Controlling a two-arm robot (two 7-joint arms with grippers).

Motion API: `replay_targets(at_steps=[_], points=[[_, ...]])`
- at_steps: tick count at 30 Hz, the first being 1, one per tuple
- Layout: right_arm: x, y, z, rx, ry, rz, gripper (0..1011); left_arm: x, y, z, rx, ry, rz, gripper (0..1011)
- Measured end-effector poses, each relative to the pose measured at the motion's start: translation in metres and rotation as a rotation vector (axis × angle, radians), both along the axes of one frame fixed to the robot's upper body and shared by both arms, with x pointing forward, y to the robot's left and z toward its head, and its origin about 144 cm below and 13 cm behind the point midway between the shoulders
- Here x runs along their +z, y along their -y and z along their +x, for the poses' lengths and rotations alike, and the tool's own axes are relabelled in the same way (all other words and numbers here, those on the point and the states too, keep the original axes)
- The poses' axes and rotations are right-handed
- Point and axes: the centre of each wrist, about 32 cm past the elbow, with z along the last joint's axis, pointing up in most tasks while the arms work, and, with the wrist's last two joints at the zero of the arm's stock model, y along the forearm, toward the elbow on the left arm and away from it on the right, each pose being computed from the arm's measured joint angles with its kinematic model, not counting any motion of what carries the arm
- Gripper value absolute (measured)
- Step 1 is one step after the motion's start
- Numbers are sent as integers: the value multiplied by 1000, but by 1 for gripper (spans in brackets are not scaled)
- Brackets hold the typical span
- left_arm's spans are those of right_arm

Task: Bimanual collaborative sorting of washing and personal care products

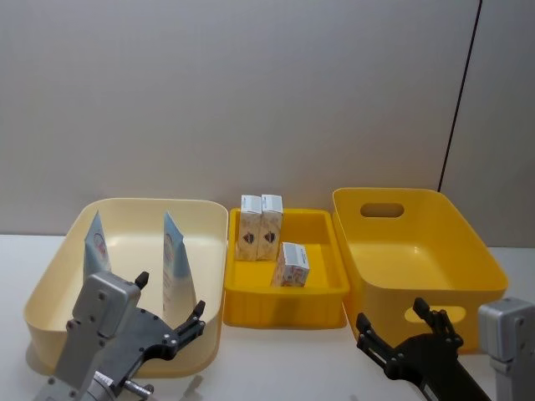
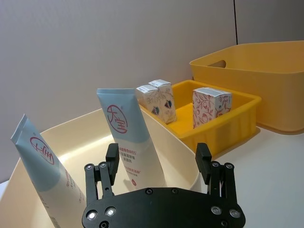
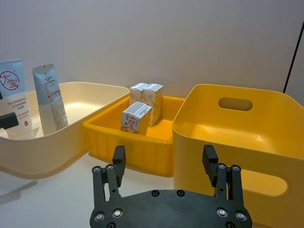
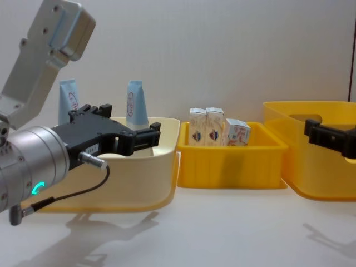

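Observation:
Two light-blue tubes (image 1: pixel 96 246) (image 1: pixel 177 266) with red script stand upright in the cream bin (image 1: pixel 50 284) on the left. Three small white cartons (image 1: pixel 250 219) (image 1: pixel 271 219) (image 1: pixel 291 264) stand in the shallow yellow tray (image 1: pixel 284 301) in the middle. My left gripper (image 1: pixel 170 295) hovers open at the cream bin's near right corner, just short of the nearer tube (image 2: pixel 127 137), with nothing between its fingers (image 2: pixel 112 159). My right gripper (image 1: pixel 393 316) is open and empty in front of the deep yellow bin (image 1: pixel 418 251); its fingers (image 3: pixel 118 161) point towards the tray and bin.
The three containers stand side by side, touching or nearly so, against a grey wall. The deep yellow bin (image 3: pixel 247 137) holds nothing and has handle cut-outs. Bare white tabletop (image 4: pixel 222 222) lies in front of the containers.

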Motion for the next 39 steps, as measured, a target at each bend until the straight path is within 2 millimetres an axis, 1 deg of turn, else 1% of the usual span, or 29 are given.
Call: replay_targets(at_steps=[39], points=[[0, 0, 0, 0, 0, 0, 1001, 0, 0, 0, 0, 0, 0, 1003]])
